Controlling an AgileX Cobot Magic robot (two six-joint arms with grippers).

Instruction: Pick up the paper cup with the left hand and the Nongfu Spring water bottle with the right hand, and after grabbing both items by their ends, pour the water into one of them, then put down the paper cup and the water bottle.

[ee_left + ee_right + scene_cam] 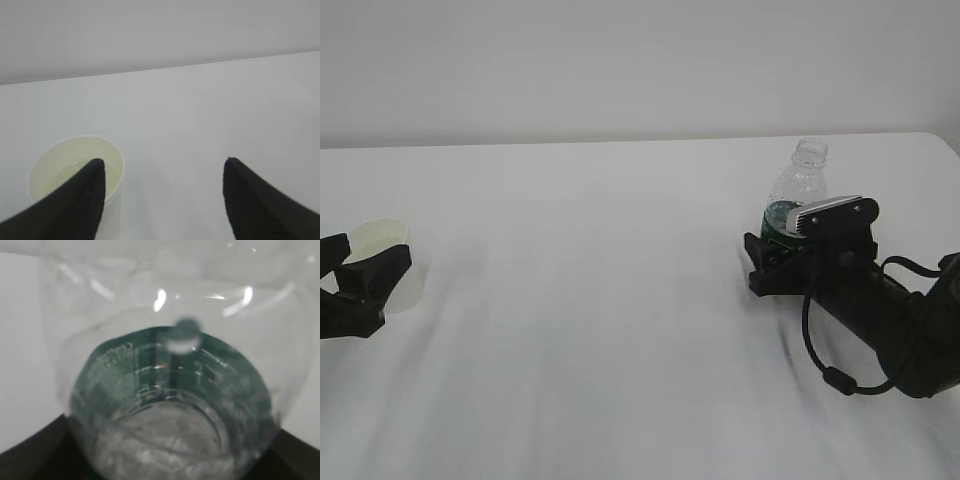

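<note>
The white paper cup [382, 262] stands upright on the table at the far left. In the left wrist view the paper cup [75, 172] holds pale clear water. My left gripper [163, 160] is open, its fingers wide apart. Its left finger [75, 200] overlaps the cup and the right finger stands well clear of it. The capless, green-labelled Nongfu Spring water bottle [798, 190] stands upright at the right. My right gripper [760, 262] sits round its lower part. The bottle [170, 390] fills the right wrist view, so the dark fingers [30, 455] show only at the lower corners and contact is unclear.
The white table [600, 300] runs back to a pale wall. The right arm with its looping black cable [830, 370] lies low at the right front. Open tabletop lies between the cup and the bottle.
</note>
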